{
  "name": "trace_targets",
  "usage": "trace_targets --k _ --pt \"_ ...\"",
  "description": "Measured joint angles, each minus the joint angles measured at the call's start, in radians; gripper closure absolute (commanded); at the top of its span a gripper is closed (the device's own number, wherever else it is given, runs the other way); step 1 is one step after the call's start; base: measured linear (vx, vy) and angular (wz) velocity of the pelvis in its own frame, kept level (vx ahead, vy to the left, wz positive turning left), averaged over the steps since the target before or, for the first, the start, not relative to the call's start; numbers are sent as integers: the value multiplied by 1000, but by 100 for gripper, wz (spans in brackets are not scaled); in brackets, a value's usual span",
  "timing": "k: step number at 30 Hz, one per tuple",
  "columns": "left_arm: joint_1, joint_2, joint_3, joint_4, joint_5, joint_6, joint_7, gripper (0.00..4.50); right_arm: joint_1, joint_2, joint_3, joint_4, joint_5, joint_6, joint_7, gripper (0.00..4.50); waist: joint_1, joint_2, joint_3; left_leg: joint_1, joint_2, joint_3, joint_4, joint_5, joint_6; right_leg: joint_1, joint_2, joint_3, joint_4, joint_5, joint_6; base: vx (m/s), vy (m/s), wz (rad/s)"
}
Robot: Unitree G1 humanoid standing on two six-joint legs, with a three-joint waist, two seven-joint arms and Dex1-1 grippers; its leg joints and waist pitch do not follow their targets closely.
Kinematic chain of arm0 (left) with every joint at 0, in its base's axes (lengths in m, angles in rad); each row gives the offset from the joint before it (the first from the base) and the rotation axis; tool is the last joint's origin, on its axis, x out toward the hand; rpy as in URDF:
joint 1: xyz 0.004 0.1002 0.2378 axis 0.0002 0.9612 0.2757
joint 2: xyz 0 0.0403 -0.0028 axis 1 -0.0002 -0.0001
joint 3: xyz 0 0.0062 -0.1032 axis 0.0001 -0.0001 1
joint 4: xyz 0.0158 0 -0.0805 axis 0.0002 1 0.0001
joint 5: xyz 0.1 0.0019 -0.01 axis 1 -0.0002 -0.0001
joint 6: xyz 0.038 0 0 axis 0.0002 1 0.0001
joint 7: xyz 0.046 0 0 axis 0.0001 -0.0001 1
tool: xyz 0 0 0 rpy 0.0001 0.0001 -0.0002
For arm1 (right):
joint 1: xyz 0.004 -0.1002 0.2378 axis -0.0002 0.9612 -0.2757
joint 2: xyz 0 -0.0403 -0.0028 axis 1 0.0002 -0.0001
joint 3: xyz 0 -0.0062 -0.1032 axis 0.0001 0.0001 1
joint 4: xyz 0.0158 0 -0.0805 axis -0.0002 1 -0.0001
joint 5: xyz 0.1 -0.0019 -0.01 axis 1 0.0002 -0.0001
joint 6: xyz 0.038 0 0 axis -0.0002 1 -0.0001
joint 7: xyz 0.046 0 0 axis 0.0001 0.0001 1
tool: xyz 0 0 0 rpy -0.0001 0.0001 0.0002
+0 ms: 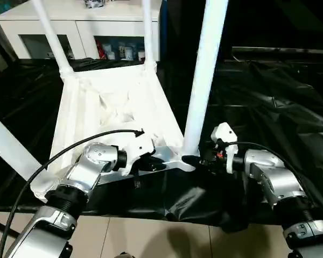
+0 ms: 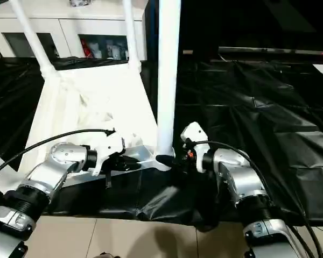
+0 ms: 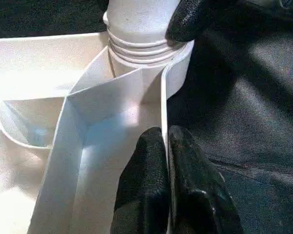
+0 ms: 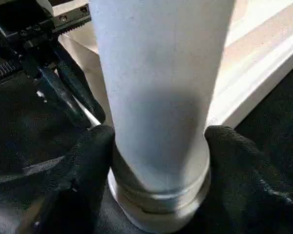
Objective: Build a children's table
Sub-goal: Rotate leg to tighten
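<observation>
The white tabletop [image 1: 113, 113] lies upside down on a black sheet, ribbed underside up. Two legs [image 1: 51, 35] [image 1: 147, 32] stand in its far corner sockets, and another leg [image 1: 11, 148] slants at the near left. A thick leg [image 1: 204, 75] stands upright in the near-right socket [image 3: 146, 53]. My right gripper [image 4: 158, 146] is shut around the base of that leg, one finger on each side. My left gripper [image 3: 166, 141] is shut on the tabletop's thin near rim, just beside that socket, with the wall pinched between its fingers.
A white cabinet [image 1: 81, 27] with glass doors stands behind the tabletop. The crinkled black sheet [image 1: 269, 91] spreads far to the right. Pale floor tiles [image 1: 151, 236] show at the near edge. A black cable [image 1: 70, 148] loops over my left forearm.
</observation>
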Motion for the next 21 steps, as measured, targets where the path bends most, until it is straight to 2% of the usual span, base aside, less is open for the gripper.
trace_targets --k 3,10,13,16,21 --pt "1 0 0 -2 0 1 -1 450 0 0 0 0 0 0 5 181 0 0 0 0 0 0 0 0 0 0 0 0 0 0 0 0 0 0" --pt "-3 -20 1 3 5 18 39 450 4 16 -6 2 -7 -4 -52 189 -2 0 0 1 0 0 0 0 0 0 0 0 1 0 0 0 0 0" --pt "-22 -56 9 29 24 42 110 450 4 58 -37 29 -12 -9 -165 189 -8 -1 0 2 0 0 0 0 0 1 0 0 1 0 0 0 0 0" --pt "-86 -139 17 115 61 84 269 450 -14 170 -118 71 -21 4 -437 190 -16 -1 0 3 0 -1 0 0 0 1 0 0 1 -2 4 0 0 0" --pt "-127 -223 17 170 92 121 418 450 -26 242 -153 78 -41 15 -679 191 -16 0 -1 4 -1 -1 0 0 0 3 0 0 -1 -3 4 0 0 0"
